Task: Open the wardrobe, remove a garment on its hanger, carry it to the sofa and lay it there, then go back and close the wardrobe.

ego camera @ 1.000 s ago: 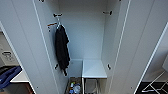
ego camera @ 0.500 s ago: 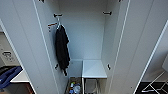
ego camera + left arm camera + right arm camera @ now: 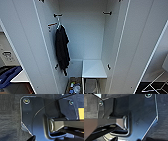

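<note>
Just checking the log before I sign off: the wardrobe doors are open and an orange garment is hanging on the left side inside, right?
Not quite. The wardrobe doors are open and a garment hangs on the left side inside, but the head view shows it as a black garment, not orange.

right wrist | dark robot plate with round corner fittings | jointed bar beside it | dark textured floor behind

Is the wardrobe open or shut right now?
Open. Both doors of the wardrobe are swung wide, showing the inside: a black garment hanging at left and a white shelf lower down.
</note>
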You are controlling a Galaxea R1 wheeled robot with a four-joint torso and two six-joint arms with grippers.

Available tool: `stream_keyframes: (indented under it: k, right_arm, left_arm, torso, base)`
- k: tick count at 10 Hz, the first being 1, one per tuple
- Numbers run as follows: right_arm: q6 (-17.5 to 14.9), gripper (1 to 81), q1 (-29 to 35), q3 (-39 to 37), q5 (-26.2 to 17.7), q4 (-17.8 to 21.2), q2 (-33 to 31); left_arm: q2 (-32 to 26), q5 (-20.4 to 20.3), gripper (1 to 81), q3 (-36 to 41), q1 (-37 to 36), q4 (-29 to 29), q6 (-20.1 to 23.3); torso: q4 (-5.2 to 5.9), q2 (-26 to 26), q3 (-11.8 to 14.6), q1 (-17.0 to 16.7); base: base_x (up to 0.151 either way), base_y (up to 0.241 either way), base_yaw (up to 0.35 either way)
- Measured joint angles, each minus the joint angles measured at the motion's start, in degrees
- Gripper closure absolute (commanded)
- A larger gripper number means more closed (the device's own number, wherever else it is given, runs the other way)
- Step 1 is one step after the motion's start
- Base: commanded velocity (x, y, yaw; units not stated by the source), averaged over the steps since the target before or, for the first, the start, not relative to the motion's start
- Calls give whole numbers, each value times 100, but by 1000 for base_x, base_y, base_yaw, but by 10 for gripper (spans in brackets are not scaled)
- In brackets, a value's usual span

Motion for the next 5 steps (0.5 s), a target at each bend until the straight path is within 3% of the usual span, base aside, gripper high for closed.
stream_keyframes:
  k: [3, 5]
  right_arm:
    - [5, 10, 160, 1467, 11, 0, -963]
    - [116, 10, 336, 2337, 167, 6, -1924]
  left_arm:
    - [-901, -17, 10, 1204, -182, -262, -7]
    - [-1935, -35, 10, 2120, -367, -507, -11]
  torso:
    - [0, 0, 0, 0]
    - [0, 0, 0, 0]
  base:
    - [0, 0, 0]
    - [0, 0, 0]
